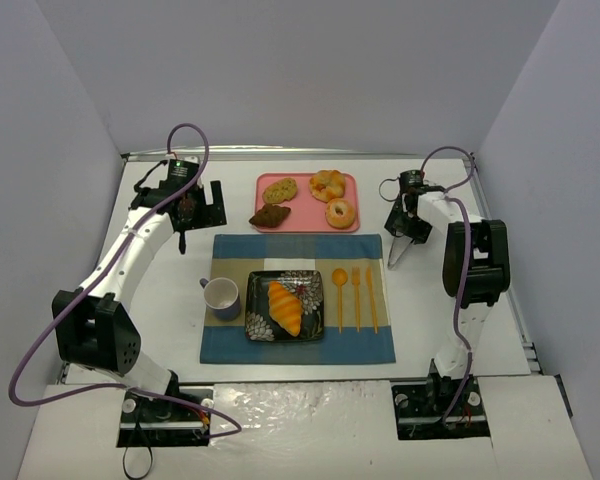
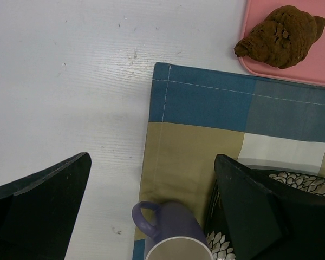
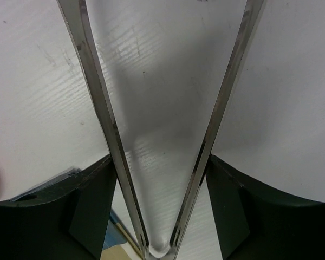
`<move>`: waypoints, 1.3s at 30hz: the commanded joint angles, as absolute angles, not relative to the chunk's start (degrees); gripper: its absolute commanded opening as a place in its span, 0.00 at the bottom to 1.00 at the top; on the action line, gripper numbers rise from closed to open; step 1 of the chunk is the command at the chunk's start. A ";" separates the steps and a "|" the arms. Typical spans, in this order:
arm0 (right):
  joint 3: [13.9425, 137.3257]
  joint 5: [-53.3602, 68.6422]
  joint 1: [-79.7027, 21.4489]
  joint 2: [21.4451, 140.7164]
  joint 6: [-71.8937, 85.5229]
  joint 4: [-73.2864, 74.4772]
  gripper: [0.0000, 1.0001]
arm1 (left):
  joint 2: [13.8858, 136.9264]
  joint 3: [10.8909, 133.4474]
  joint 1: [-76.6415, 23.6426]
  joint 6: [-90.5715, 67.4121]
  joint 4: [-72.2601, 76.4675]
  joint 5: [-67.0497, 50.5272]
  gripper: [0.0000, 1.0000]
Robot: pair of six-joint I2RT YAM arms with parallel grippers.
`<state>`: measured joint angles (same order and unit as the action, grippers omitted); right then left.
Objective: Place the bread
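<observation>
I see the golden-orange ridged croissant [image 1: 285,308] lying on the square black flower-patterned plate [image 1: 260,328], on the blue-and-tan checked cloth placemat [image 1: 230,345]. My right gripper [image 3: 160,160], over the white table [image 1: 180,300] beside the pink tray [image 1: 352,180], grips both arms of the shiny metal tongs [image 3: 100,108], which splay apart with nothing between them. My left gripper [image 2: 153,162] hangs wide apart and empty near the purple mug [image 1: 221,296].
</observation>
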<state>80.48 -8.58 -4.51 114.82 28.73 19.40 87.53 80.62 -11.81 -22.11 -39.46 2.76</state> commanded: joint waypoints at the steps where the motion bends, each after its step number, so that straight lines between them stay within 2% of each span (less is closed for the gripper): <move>1: 80.42 -9.74 -4.07 115.22 28.01 18.46 0.63 | 84.45 83.06 -11.34 -21.97 -37.31 2.72 0.97; 4: 80.64 -9.76 -4.04 115.27 28.10 18.48 0.65 | 84.05 82.95 -11.34 -21.95 -37.44 2.66 0.97; 10: 81.38 -9.22 -4.13 111.42 28.48 19.18 0.80 | 83.13 82.70 -11.34 -21.89 -37.70 2.64 0.97; 24: 80.43 -7.10 -4.69 99.48 27.51 23.92 0.94 | 82.27 81.65 -11.34 -22.42 -37.27 1.57 0.97; 29: 81.58 -1.84 -11.34 95.40 26.03 25.38 1.00 | 81.93 81.31 -11.45 -23.13 -37.35 -0.57 0.97; 34: 83.13 3.39 -19.35 92.49 27.07 25.24 1.00 | 81.28 80.05 -11.81 -24.12 -37.27 -3.20 0.97; 39: 82.28 1.76 -26.11 88.73 28.21 23.58 1.00 | 80.25 78.68 -12.13 -24.35 -37.18 -3.43 0.97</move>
